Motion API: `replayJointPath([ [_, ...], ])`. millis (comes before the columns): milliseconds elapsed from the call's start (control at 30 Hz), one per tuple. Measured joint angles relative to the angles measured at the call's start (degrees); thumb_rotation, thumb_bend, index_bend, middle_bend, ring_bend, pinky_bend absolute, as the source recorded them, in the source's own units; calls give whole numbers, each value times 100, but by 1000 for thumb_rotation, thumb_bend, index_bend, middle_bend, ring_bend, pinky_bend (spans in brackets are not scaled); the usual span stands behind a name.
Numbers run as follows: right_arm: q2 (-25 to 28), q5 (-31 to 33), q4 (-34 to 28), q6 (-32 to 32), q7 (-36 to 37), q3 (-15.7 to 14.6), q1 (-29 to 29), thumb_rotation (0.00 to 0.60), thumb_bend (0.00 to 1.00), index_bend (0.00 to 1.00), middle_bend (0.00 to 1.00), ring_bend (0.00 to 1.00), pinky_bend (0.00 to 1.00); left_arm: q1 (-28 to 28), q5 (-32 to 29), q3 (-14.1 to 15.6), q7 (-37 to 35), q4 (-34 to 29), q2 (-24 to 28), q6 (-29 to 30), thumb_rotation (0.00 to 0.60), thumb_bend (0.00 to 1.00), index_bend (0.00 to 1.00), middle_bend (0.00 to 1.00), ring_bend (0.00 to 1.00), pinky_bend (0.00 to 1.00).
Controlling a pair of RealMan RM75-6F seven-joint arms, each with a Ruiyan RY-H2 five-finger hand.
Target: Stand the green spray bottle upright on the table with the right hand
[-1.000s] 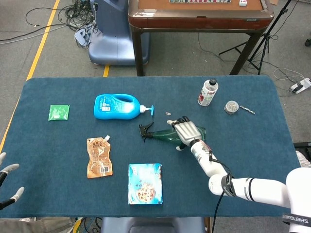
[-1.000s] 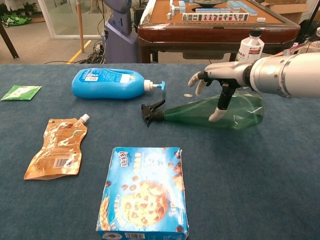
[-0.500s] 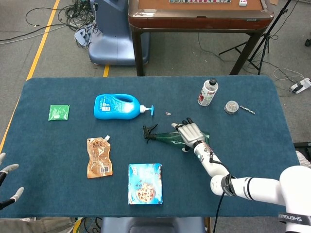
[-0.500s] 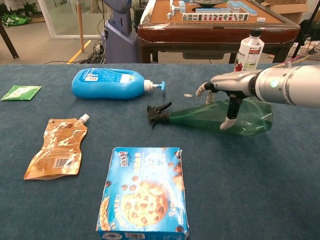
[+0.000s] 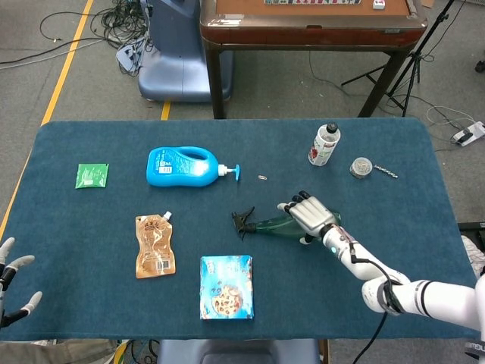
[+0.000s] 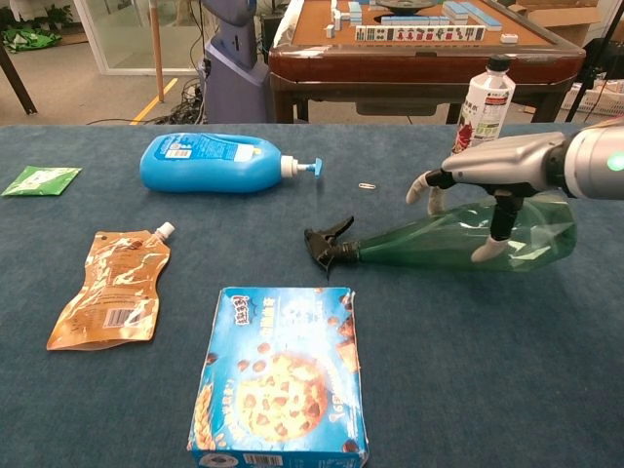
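Bottle status first: the green spray bottle (image 6: 458, 237) lies on its side on the table (image 5: 91, 227), black trigger head pointing away from my right hand (image 6: 487, 180) toward the robot's left, fat end under the hand. I have the right hand draped over the bottle's body, thumb down across the near side in the chest view, fingers reaching over the far side. The hand wraps the bottle loosely; I cannot tell from either view how firm the hold is, but the fingers lie on the plastic. The bottle is not yet upright.

Beyond the hand, further from the robot, a white bottle with a dark cap (image 5: 324, 144) stands upright, and a small round tin (image 5: 361, 167) sits well to the hand's outer side. Past the trigger head, on the hand's inner side, lies a blue pump bottle (image 5: 186, 167) on its side. A cookie box (image 6: 278, 375) rests just nearer the robot than the trigger head. Further along the same side are a brown spouted pouch (image 5: 154, 244) and a green sachet (image 5: 92, 175).

My left hand (image 5: 11, 284) shows at the table's near corner, fingers spread, holding nothing.
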Motion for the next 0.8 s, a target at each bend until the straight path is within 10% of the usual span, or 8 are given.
replayJointPath([
  [367,461,-678,174,-273,510,-92,-100,600,45,0,98,49,43,45,42,8,72,-106,37,86,600,255,269,23,46,31],
  [800,113,281,-129,-3,-392,-9,311,600,74,117,171,48,42,110,31,22,-63,22,25,150,600,255,269,23,46,31],
])
